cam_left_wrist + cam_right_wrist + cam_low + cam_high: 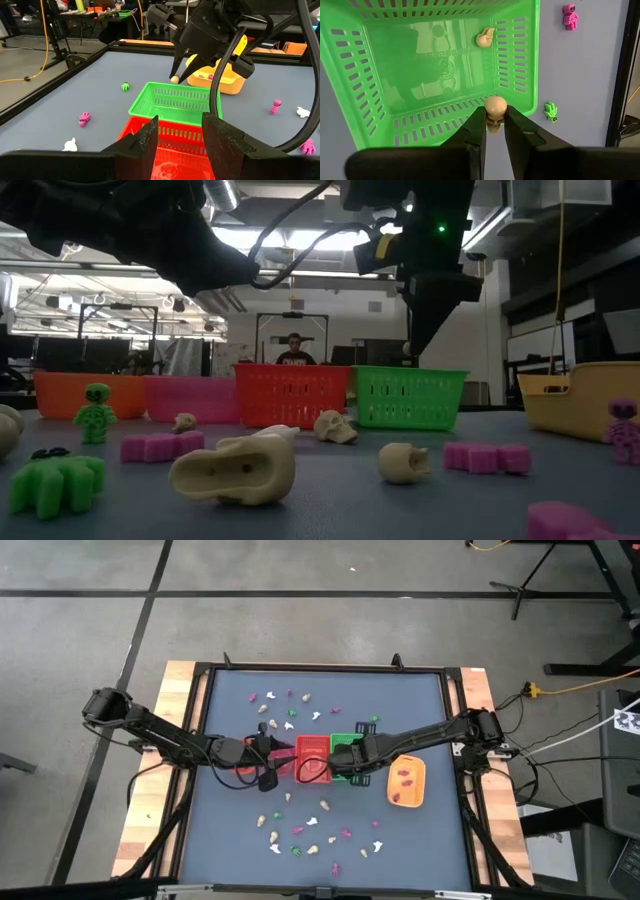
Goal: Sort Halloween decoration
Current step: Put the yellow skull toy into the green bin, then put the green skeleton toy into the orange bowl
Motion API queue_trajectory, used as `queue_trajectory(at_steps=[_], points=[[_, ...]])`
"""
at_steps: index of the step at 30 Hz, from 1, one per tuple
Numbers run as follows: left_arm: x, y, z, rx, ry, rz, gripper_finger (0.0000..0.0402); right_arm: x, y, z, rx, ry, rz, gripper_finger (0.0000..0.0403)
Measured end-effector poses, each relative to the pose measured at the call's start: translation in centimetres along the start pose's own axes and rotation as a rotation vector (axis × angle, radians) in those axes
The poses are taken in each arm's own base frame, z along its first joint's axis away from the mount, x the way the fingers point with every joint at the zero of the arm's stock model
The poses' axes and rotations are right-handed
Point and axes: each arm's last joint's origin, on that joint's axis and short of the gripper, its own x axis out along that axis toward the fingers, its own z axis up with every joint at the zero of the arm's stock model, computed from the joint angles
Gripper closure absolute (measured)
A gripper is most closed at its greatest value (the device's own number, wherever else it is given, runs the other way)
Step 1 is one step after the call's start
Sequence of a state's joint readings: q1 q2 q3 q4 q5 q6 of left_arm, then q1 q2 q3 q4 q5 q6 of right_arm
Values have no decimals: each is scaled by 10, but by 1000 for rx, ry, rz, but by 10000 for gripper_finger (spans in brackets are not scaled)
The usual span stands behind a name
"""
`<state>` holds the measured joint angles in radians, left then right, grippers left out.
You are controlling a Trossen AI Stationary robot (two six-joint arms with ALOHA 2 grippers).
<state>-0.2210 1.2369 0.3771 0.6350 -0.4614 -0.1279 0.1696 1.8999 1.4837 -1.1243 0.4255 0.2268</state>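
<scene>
My right end effector (493, 126) pinches a cream skull (495, 111) between its fingers, held just above the near rim of the green basket (380, 75). Inside that basket, ahead of the fingertips, lies another cream trinket (485, 38). Beyond the basket's side, on the surface (580, 75), sit a pink skeleton (569, 16) and a green figure (550, 110). My left end effector (179, 135) hangs spread and empty over the pink basket, just short of the red basket (170, 160), with the green basket just past it.
</scene>
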Motion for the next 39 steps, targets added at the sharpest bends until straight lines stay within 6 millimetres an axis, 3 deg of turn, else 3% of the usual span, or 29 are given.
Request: queue_trajectory(at_steps=[17, 28, 39], points=[[0, 0, 0, 0, 0, 0, 265, 0, 0, 0, -1, 0, 0, 347], [0, 0, 0, 0, 0, 0, 265, 0, 0, 0, 4, -5, 1, 268], [-1, 0, 1, -4, -8, -1, 265, 0, 0, 1, 6, -5, 1, 260]])
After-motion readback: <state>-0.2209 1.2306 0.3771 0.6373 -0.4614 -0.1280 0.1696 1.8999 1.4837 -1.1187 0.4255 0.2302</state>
